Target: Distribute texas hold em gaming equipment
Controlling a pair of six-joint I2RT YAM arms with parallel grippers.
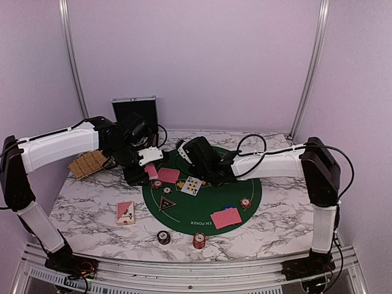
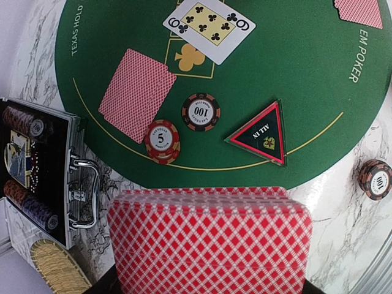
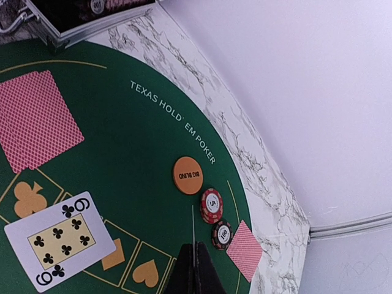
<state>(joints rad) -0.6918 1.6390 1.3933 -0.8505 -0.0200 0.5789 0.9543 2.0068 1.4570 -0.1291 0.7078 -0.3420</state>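
My left gripper [image 1: 151, 167] hangs over the mat's left edge, shut on a deck of red-backed cards [image 2: 208, 242] that hides its fingers. Below it lie a face-down card [image 2: 133, 95], a red 5 chip [image 2: 162, 141], a dark 100 chip [image 2: 201, 112] and the black triangular all-in button [image 2: 262, 135]. The six of clubs [image 1: 192, 185] lies face up mid-mat. My right gripper [image 3: 195, 269] is shut on a single card seen edge-on, above the mat's far side near the orange big-blind button [image 3: 187, 175], red chips [image 3: 211, 204], a dark chip [image 3: 221, 233] and a face-down card [image 3: 247, 248].
The round green mat [image 1: 245, 184] covers the table's middle. The open silver case [image 2: 37, 165] sits at the left, with a tan ridged piece [image 1: 89, 162] beside it. Cards [image 1: 226, 217], a blue button [image 1: 228, 207] and chips [image 1: 246, 203] lie on the right. Loose chips [image 1: 199, 239] and cards [image 1: 125, 212] sit nearer me.
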